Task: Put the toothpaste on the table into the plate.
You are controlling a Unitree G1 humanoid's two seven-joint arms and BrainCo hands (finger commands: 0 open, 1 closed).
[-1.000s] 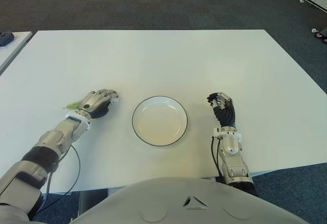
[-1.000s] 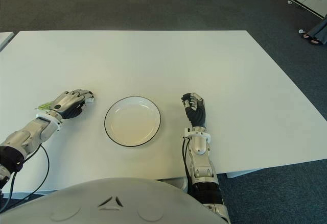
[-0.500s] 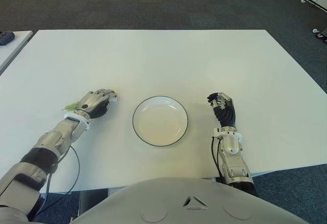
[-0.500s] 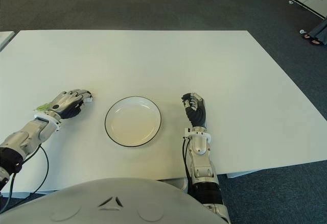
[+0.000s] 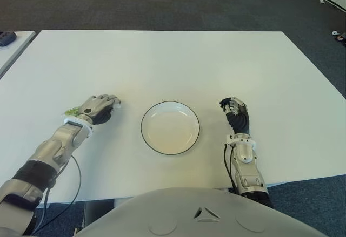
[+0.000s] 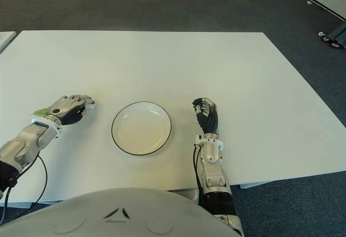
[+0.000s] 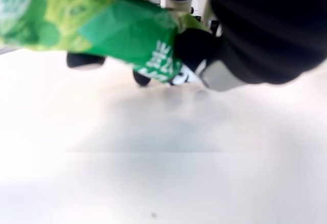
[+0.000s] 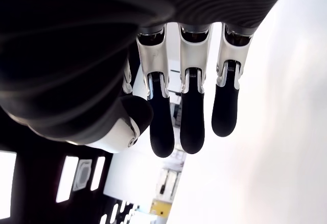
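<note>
The toothpaste [image 7: 102, 30] is a green tube, and my left hand [image 5: 100, 107] is curled over it, left of the plate. In the eye views the tube's green tail [image 5: 71, 111] sticks out behind the hand and its white cap shows at the fingertips. The left wrist view has the tube lying across the palm just above the white tabletop. The plate [image 5: 170, 129] is white with a dark rim, holds nothing, and sits at the table's near middle. My right hand [image 5: 233, 110] shows to the right of the plate, fingers [image 8: 191, 117] relaxed and holding nothing.
The white table [image 5: 162, 64] stretches far beyond the plate. A second table [image 5: 11, 45] with a dark object [image 5: 6, 36] stands at the far left. A cable [image 5: 75, 177] hangs by my left forearm. Dark carpet surrounds the tables.
My left hand has slid a little to the left, away from the plate, with the toothpaste under it. The right hand has not moved.
</note>
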